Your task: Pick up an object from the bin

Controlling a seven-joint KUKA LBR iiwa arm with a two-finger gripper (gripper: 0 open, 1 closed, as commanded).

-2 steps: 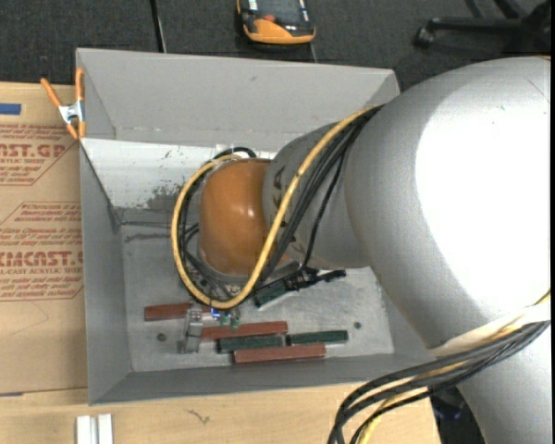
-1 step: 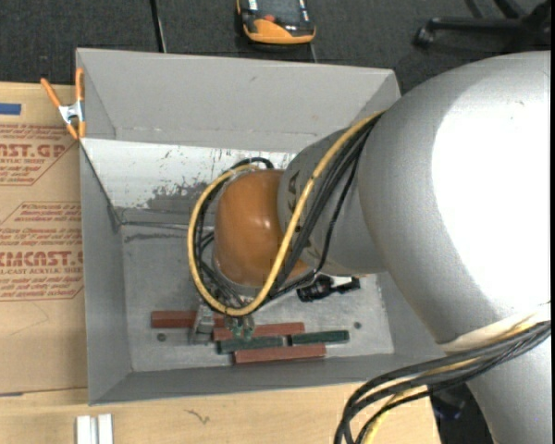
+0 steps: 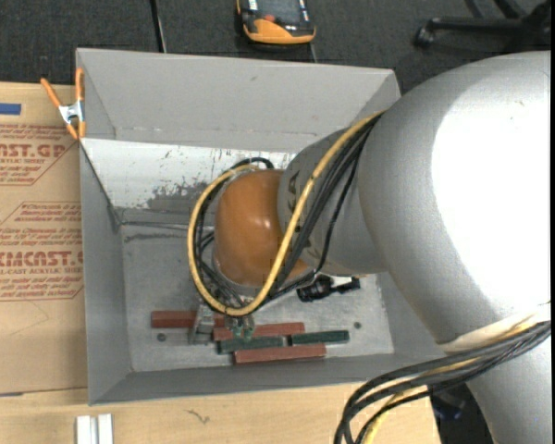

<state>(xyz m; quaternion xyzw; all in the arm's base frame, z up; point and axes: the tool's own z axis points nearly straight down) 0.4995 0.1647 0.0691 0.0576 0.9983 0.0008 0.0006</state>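
The bin (image 3: 102,276) is plain grey metal with dark speckly scuffing streaked across its far wall. The arm (image 3: 462,202) on the right is smooth silvery grey, with a glossy orange-brown cover (image 3: 245,225) and yellow and black cables (image 3: 193,239) looped round it. Down by the near wall the bars are a mix: a left red-brown bar (image 3: 173,320), a middle red-brown bar (image 3: 279,329), a long red-brown bar (image 3: 277,355), plus a left green bar (image 3: 250,343) and a right green bar (image 3: 319,338), both dark green.
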